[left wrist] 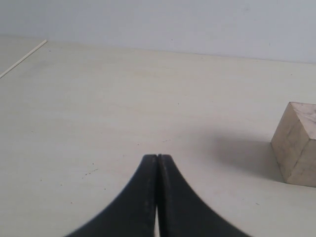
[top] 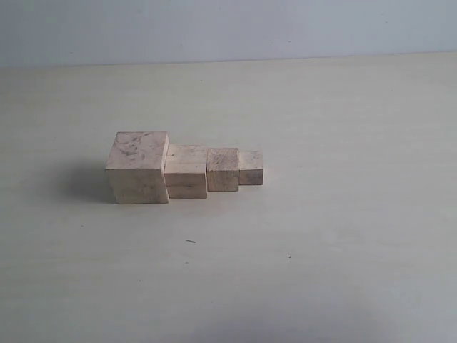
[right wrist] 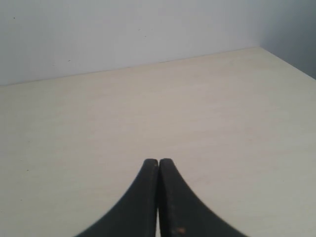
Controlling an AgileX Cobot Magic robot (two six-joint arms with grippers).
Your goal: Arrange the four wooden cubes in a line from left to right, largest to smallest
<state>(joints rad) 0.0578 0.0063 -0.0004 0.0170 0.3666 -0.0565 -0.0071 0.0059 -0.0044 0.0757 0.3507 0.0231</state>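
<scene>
So the four cubes sit in a tidy row mid-table in the exterior view: biggest cube [top: 138, 168] on the left, then second cube [top: 186, 171], third cube [top: 222, 170] and smallest cube [top: 250, 167] on the right. Each one touches its neighbour or comes very close, and the fronts are a bit staggered. Looks to me like the sorting itself is done. Left gripper [left wrist: 157, 157] is pinched fully closed with nothing in it, over bare table [left wrist: 98, 123], with the biggest cube nearby off to one side. Right gripper [right wrist: 158, 160] is the same, closed and empty, with no cube in its view. Next move, I'd guess, is just keeping both arms clear without bumping the row, maybe a nudge to square the fronts.
</scene>
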